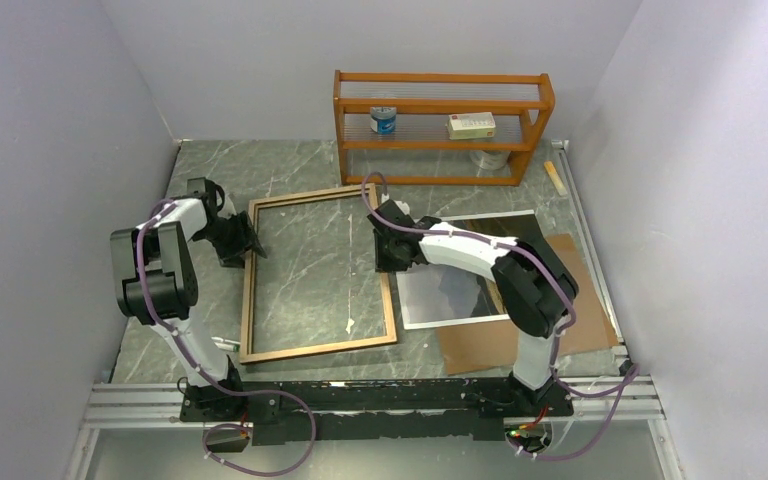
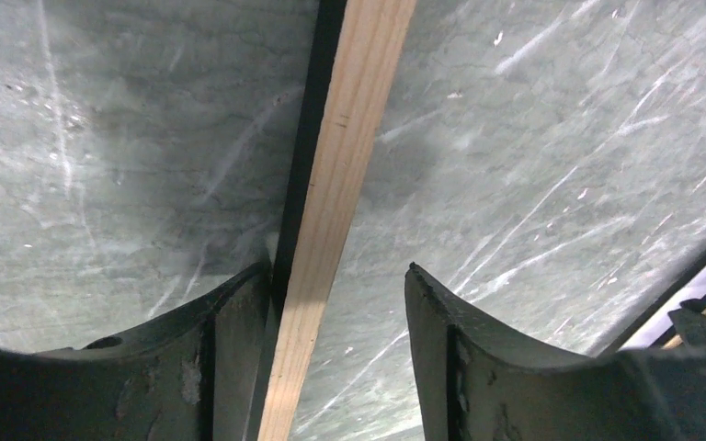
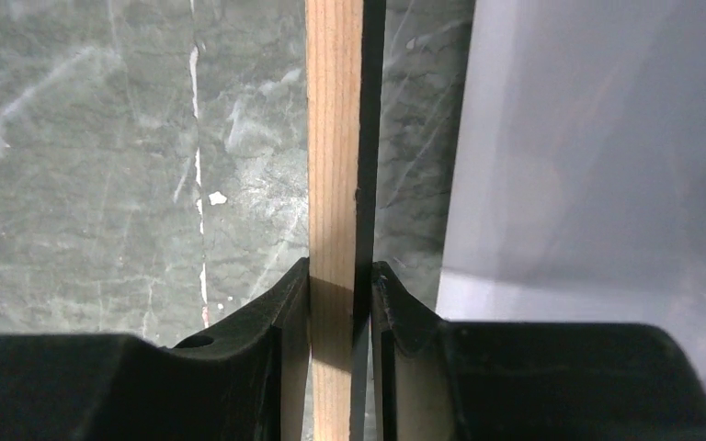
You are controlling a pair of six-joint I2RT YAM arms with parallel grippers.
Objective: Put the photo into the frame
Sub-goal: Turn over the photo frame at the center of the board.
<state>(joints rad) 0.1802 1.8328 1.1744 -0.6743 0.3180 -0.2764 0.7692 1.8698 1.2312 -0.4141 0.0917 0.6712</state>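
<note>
On the grey marble table [image 1: 300,170] the frame [image 1: 320,348] lay wood side up at centre, right gripper [image 3: 340,266] clamped on its right rail, left gripper [image 2: 335,271] open astride the left rail and, I'd say, best lifted straight off without nudging it, photo [image 1: 442,295] just right.

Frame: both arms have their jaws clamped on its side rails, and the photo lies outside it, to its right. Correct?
Not both: the left wrist view shows the left jaws open around the frame rail, not clamped. The right jaws are clamped, and the photo lies outside it, to its right.
</note>
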